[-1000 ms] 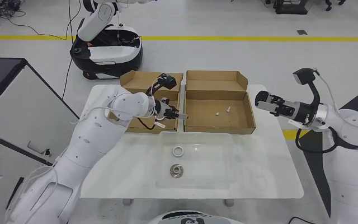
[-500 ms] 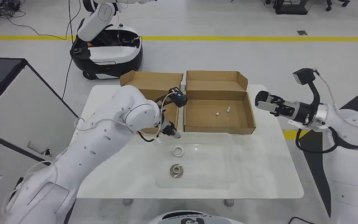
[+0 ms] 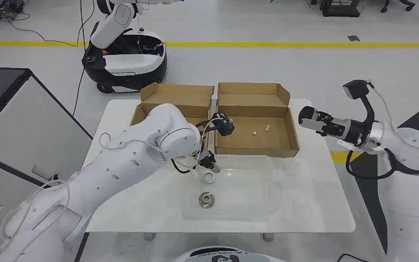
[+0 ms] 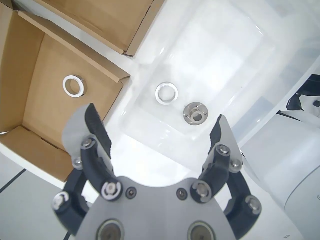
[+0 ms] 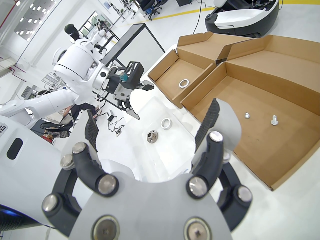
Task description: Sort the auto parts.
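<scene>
Counter [image 3: 314,196] with clear tray [image 3: 252,193] at its near edge: we poise our left gripper [image 4: 155,116], jaws apart, above the tray's ring [image 4: 158,96], likely bound for a part in the tray; our right gripper [image 5: 152,112], likewise apart, hangs beyond the right box [image 3: 255,137].

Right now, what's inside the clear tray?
In the clear tray: a silver ring and a flanged hub, lying apart. The open left tool hangs over its corner near the ring, hiding that corner in the top view.

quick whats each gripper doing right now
Left gripper: open, holding nothing, above the clear tray.
Right gripper: open, holding nothing.
</scene>
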### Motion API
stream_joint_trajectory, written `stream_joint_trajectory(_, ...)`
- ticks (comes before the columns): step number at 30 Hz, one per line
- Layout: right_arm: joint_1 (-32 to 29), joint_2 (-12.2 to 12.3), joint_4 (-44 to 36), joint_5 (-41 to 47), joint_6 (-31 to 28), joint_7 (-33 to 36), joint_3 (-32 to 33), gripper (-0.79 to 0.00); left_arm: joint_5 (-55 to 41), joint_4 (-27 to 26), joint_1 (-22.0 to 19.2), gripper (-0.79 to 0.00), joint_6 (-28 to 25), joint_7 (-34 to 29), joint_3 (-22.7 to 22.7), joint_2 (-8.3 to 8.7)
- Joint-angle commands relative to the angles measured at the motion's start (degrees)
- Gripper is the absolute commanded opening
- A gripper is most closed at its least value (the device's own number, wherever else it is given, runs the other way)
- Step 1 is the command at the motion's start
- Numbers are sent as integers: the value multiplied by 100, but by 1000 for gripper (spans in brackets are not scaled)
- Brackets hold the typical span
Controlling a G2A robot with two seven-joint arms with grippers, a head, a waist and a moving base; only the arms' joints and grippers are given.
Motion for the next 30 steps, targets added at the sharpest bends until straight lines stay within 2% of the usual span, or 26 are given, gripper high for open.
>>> stream_joint_trajectory(1,0,0,0,1,0,0,0,0,29,-4,33,0,-57,74,16,1)
stream_joint_trajectory(8,0,0,0,1,0,0,0,0,126,-325,4,0,-664,0,484,-2)
stream_joint_trajectory(13,0,0,0,1,0,0,0,0,-199,-315,-399,0,-908,0,1110,-26)
stream_joint_trajectory(18,0,0,0,1,0,0,0,0,-854,-202,-891,0,-982,0,1537,-48)
stream_joint_trajectory(26,0,0,0,1,0,0,0,0,-834,-190,-909,0,-988,3,1583,-48)
stream_joint_trajectory(30,0,0,0,1,0,0,0,0,-830,-113,-807,0,-1379,0,1717,-28)
